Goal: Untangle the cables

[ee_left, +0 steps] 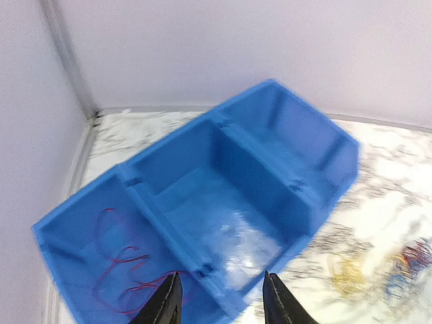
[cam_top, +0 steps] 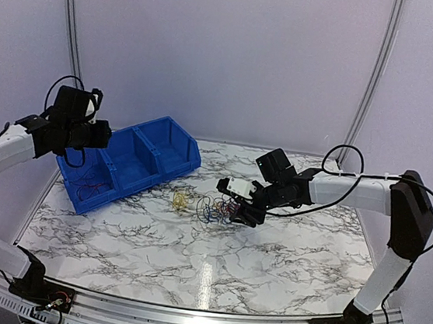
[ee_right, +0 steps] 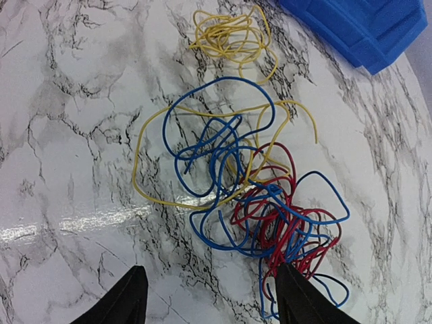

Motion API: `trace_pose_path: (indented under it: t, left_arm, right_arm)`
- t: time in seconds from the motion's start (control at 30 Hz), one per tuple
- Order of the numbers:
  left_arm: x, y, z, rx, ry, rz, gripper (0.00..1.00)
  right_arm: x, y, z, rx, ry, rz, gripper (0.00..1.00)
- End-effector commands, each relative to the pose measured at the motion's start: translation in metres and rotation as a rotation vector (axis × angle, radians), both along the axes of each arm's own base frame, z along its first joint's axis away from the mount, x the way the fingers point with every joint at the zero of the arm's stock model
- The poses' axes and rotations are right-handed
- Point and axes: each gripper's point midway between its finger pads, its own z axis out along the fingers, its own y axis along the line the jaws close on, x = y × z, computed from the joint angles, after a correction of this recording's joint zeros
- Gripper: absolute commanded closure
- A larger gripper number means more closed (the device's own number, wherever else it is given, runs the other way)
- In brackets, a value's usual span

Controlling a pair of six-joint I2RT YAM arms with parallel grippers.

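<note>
The left end effector [ee_left: 223, 298] hovers above the blue plastic bin with three compartments [ee_left: 317, 145], its fingers apart with nothing between them. A few loose thin red wires [ee_left: 118, 260] lie in the end compartment, below it and a little to its left. That placement suggests single colours are being sorted into separate compartments. The right end effector [ee_right: 212, 290] hangs low over the white marble-patterned surface [ee_right: 67, 135], its fingers spread wide and empty. Just ahead of its fingertips lies the knotted tangle of thin blue, red and yellow wires [ee_right: 263, 209]. The red and blue strands are densest near its right finger, and a long yellow loop reaches toward its left. Farther ahead, apart from the tangle and near the bin, rests a small clump of yellow wire [ee_right: 229, 34]. The wide stance probably readies it to come down and pinch one strand.
</note>
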Motion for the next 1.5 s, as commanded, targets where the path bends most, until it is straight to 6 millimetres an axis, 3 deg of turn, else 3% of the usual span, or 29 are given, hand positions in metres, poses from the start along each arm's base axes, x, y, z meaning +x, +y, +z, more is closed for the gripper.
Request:
trace_pose_path:
  t: [0.0, 0.2, 0.37, 0.47, 0.53, 0.67, 1.1, 1.3, 1.47]
  left_arm:
    - [-0.015, -0.099, 0.006, -0.120, -0.084, -0.326, 0.57]
    - [-0.036, -0.176, -0.045, -0.142, 0.015, -0.460, 0.54]
    - [-0.020, -0.219, -0.081, -0.086, 0.087, -0.509, 0.61]
    - [-0.002, -0.233, -0.100, -0.004, 0.152, -0.539, 0.71]
    - [0.001, -0.240, -0.118, 0.053, 0.217, -0.584, 0.72]
    - [0.008, -0.240, -0.136, 0.146, 0.265, -0.599, 0.66]
    - [0.015, -0.243, -0.182, 0.218, 0.375, -0.613, 0.64]
    - [0.023, -0.239, -0.189, 0.243, 0.379, -0.568, 0.87]
    - [0.023, -0.239, -0.158, 0.215, 0.300, -0.556, 1.00]
  right_arm:
    - [0.015, -0.002, 0.027, 0.027, -0.065, -0.035, 0.35]
    - [0.016, -0.004, 0.047, 0.078, -0.092, -0.049, 0.35]
    - [0.015, -0.001, 0.048, 0.096, -0.088, -0.043, 0.35]
    - [0.013, -0.002, 0.044, 0.089, -0.076, -0.040, 0.36]
    - [0.013, -0.002, 0.044, 0.089, -0.081, -0.042, 0.36]
    - [0.013, -0.004, 0.046, 0.092, -0.087, -0.046, 0.36]
    - [0.010, -0.003, 0.039, 0.087, -0.065, -0.030, 0.36]
    - [0.009, -0.003, 0.037, 0.083, -0.061, -0.027, 0.36]
    - [0.009, -0.003, 0.034, 0.082, -0.052, -0.026, 0.36]
